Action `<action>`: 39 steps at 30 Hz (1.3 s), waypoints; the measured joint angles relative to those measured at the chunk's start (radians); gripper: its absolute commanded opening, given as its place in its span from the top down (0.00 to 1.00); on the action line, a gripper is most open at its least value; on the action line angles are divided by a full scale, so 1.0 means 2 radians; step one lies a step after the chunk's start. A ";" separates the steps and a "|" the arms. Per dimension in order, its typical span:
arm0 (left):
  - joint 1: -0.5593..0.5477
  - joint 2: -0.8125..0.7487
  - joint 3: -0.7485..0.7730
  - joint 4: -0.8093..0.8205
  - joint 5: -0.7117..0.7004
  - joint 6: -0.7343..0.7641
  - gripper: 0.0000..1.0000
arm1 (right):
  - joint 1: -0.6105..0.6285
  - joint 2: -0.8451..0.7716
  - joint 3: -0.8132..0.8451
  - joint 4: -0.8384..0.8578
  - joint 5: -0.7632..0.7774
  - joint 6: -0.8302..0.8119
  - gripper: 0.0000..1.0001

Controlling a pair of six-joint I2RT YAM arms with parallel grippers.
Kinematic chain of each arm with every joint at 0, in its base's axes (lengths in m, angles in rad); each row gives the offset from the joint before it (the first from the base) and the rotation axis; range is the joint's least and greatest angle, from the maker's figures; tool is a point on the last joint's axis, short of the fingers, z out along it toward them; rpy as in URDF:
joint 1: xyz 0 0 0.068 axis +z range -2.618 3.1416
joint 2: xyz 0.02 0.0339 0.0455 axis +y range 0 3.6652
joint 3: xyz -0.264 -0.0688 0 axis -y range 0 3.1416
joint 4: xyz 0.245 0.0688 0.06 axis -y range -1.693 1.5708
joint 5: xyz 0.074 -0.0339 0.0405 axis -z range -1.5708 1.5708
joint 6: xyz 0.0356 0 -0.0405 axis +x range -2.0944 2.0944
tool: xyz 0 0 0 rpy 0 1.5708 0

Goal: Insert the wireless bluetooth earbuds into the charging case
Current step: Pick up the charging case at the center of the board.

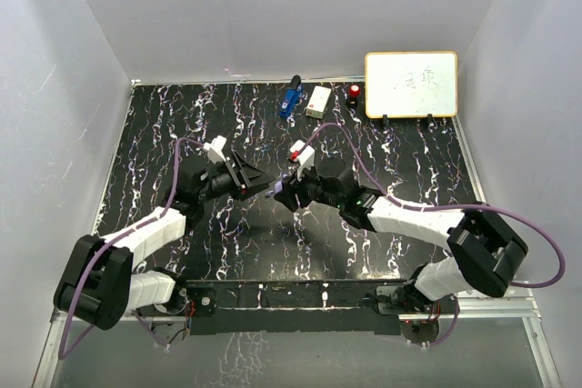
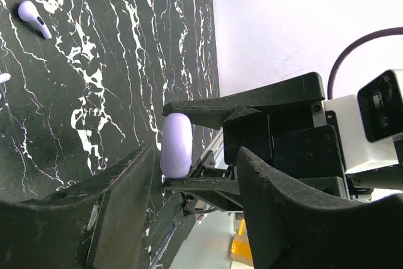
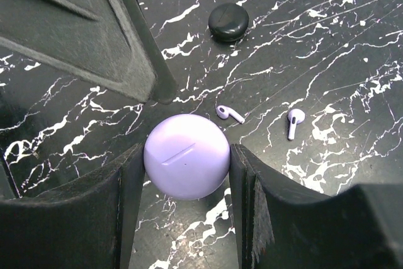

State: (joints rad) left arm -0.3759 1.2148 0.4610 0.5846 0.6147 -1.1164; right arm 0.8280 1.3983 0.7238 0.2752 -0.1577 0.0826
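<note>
1. The right pincer [image 1: 284,190] was clamped on the charging case [image 3: 187,165], one finger on each side of its rim. This probably steadied it, seemingly lifted off the table [image 1: 182,115], with its round face turned toward the wrist camera.
2. The left pincer [image 1: 258,182] stood wide and held nothing, its tips just beside the case. I judge it was placed there to work the lid, since the case looked closed, with only a short slit showing on its face.
3. The case was a smooth, matte lavender puck, round from the front and pill-shaped from the edge.
4. One earbud [image 3: 230,114] and a second earbud [image 3: 294,121] lay loose on the table, near each other and apart from the case, not yet inside it. Both were glossy pale lavender, bulb-headed with short stems.
5. A black puck [image 3: 228,21] lay farther off on the dark, white-veined, marble-look top.
</note>
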 measured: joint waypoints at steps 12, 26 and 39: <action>-0.013 0.005 -0.002 0.007 -0.012 -0.002 0.55 | -0.011 0.000 0.000 0.026 -0.014 0.016 0.83; -0.028 0.014 -0.002 0.027 -0.022 -0.002 0.59 | -0.026 0.000 0.000 0.048 -0.039 0.036 0.83; -0.033 0.020 -0.002 0.042 -0.025 -0.006 0.66 | -0.028 0.000 0.000 0.052 -0.052 0.040 0.83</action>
State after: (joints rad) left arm -0.4419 1.2541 0.4576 0.6693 0.5644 -1.1278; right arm 0.7719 1.3975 0.7238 0.3790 -0.2615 0.1631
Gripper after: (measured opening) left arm 0.371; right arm 0.492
